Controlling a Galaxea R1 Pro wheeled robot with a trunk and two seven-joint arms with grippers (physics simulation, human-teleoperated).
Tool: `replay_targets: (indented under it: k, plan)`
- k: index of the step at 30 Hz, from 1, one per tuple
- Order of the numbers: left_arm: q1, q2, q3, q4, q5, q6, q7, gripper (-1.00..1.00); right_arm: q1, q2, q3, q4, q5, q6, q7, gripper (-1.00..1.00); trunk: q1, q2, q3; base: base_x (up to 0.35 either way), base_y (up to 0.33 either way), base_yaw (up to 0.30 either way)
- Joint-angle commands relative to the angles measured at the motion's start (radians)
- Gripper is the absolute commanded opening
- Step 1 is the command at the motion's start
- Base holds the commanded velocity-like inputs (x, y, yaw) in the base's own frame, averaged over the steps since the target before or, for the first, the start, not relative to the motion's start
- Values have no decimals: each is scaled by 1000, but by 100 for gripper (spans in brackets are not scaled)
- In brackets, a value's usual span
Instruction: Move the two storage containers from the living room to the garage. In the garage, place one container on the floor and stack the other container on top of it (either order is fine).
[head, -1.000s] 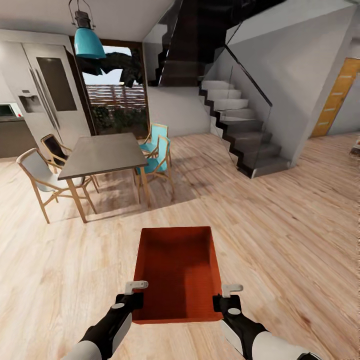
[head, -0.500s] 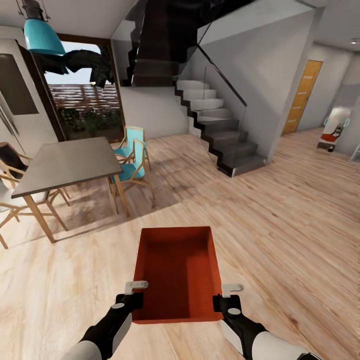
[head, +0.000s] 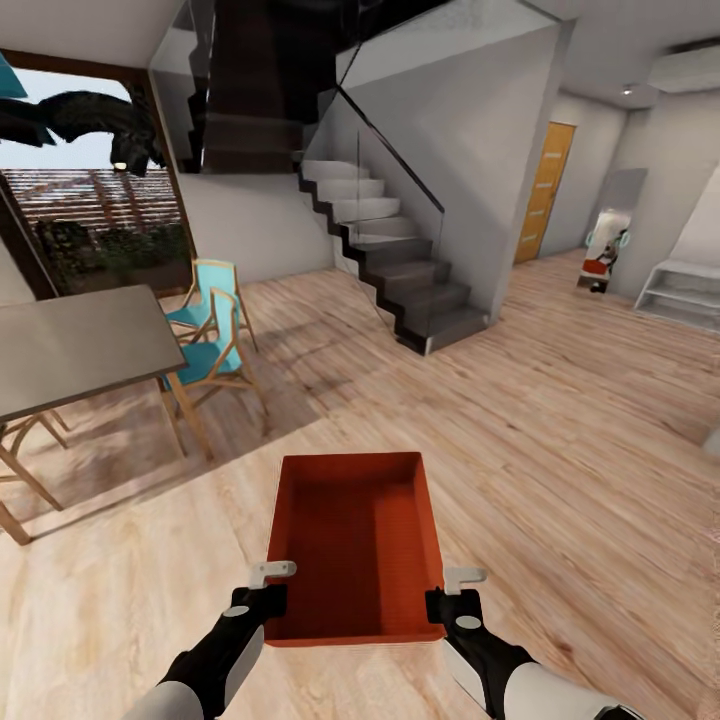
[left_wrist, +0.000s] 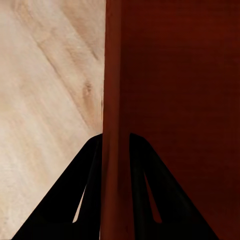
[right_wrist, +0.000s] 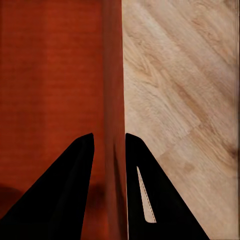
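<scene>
I carry one orange-red lidless storage container (head: 355, 540) in front of me, above the light wood-plank floor. My left gripper (head: 266, 600) is shut on its left wall near the near corner. My right gripper (head: 448, 602) is shut on its right wall. In the left wrist view the two black fingers (left_wrist: 85, 195) straddle the container's wall (left_wrist: 114, 100). The right wrist view likewise has two black fingers (right_wrist: 70, 195) pinching the container wall (right_wrist: 114, 100). The container's inside is empty.
A grey dining table (head: 70, 350) with turquoise chairs (head: 205, 335) stands at the left. A dark staircase (head: 400, 270) with a glass rail rises ahead. An orange door (head: 545, 190) and a white shelf (head: 685, 295) lie at the far right. Open plank floor (head: 560, 430) stretches ahead and right.
The whole head view has swung to the right: table, lamp, stairs and orange door slide left, and more of the far room comes in. The container and both grippers hold the same place in the picture.
</scene>
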Motion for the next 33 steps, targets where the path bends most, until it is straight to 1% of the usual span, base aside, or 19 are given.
replay_targets:
  k: [1, 33]
  plan:
    - [-1, 1, 10, -4, -11, 8, 13, -100, -1, -25, 13, 20, -8, -7, -64, -100, 1, -1, -1, 322, 0, -265]
    - [-1, 3, 10, -5, -11, 8, 13, -100, -1, -27, 13, 20, -8, -7, -64, -100, 1, -1, -1, 322, 0, -265]
